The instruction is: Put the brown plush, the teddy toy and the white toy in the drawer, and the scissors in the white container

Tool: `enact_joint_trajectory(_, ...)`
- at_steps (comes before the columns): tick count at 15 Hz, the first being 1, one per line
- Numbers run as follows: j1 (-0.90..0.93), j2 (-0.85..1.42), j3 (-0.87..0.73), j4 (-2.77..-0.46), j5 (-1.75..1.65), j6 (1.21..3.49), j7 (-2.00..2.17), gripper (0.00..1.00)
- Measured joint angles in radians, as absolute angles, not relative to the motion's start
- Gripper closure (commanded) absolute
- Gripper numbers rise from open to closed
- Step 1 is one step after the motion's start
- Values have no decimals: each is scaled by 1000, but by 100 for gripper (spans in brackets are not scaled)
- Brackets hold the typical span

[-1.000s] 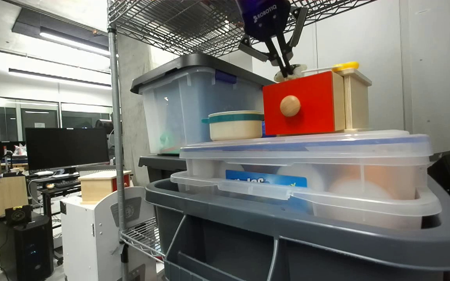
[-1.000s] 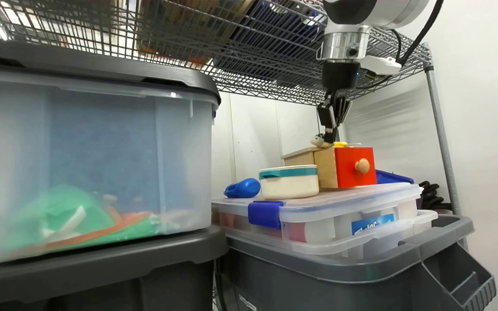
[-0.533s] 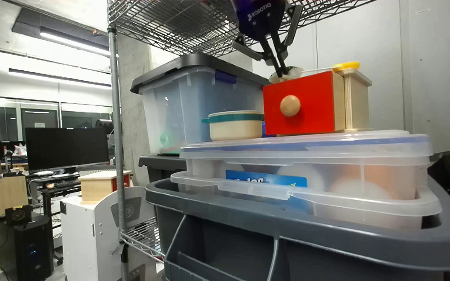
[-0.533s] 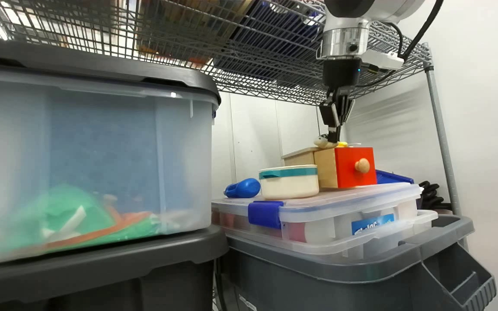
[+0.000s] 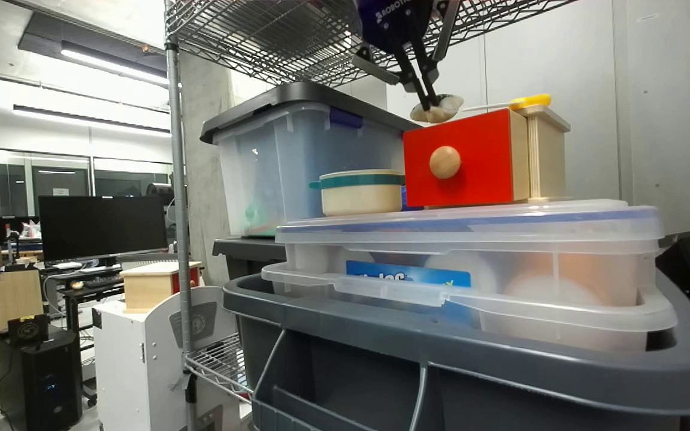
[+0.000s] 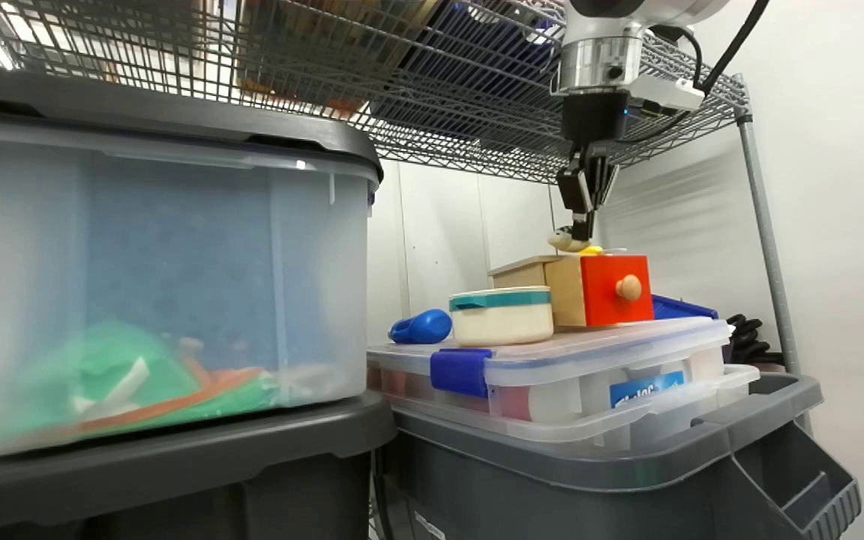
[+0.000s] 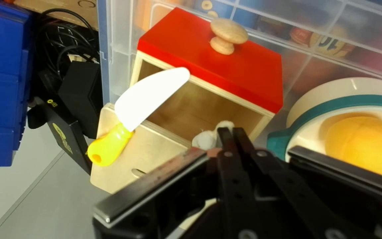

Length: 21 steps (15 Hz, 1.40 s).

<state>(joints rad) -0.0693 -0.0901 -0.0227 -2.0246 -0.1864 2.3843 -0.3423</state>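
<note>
My gripper (image 5: 429, 103) is shut on a small cream-white plush, the white toy (image 5: 445, 111), with a dark patch. It holds the toy just above the open drawer. The toy shows in the wrist view (image 7: 206, 140), partly hidden by the fingers. The red drawer (image 7: 177, 43) is pulled out of its pale wooden casing (image 7: 151, 156); bare wooden floor shows inside. In the other views the drawer (image 6: 616, 300) has its knob outward. The white container (image 6: 503, 321) with a teal rim stands beside it and holds a yellow object (image 7: 365, 142). No scissors, brown plush or teddy show.
A toy knife (image 7: 151, 96) with a yellow handle lies across the casing and over the drawer. All stand on a clear plastic bin lid (image 5: 471, 224). A tall clear bin (image 5: 315, 161) stands alongside. A wire shelf (image 5: 297, 42) hangs above. A blue object (image 6: 423, 327) lies behind the container.
My gripper has risen a little with the white toy and shifted slightly toward the drawer's front. The toy now shows clear above the drawer's edge. The drawer has not moved.
</note>
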Motion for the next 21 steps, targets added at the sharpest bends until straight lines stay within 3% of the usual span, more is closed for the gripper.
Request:
enact_joint_trajectory(15,-72,-126,-43,-2079,-190,2368,-322,99)
enact_joint_trajectory(16,-73,-126,-46,-2079,-190,2368,-321,76)
enact_joint_trajectory(21,-75,-126,-52,-2079,-193,2368,-316,41)
